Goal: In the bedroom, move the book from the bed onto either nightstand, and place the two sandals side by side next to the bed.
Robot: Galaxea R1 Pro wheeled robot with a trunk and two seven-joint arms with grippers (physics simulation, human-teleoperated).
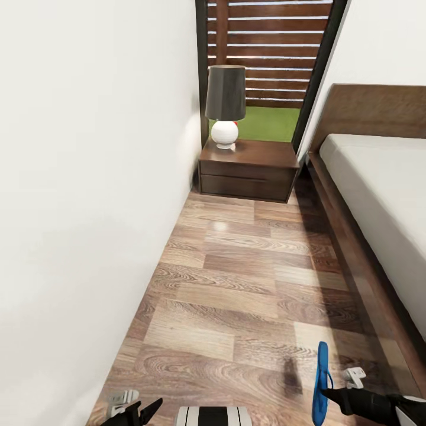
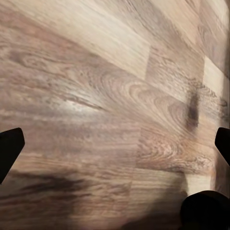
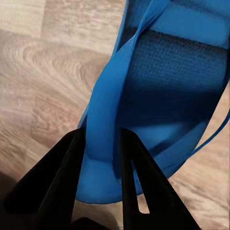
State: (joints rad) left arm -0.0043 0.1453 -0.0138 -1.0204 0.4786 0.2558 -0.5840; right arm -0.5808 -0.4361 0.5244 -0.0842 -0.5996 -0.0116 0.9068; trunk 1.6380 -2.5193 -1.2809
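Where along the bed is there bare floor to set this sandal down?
The right gripper holds a blue sandal on edge above the floor. The plank strip between the white wall and the bed frame is bare up to the nightstand. The nightstand top is partly taken by a lamp.

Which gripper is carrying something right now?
The right gripper, shut on the blue sandal; the left gripper is open above bare floor.
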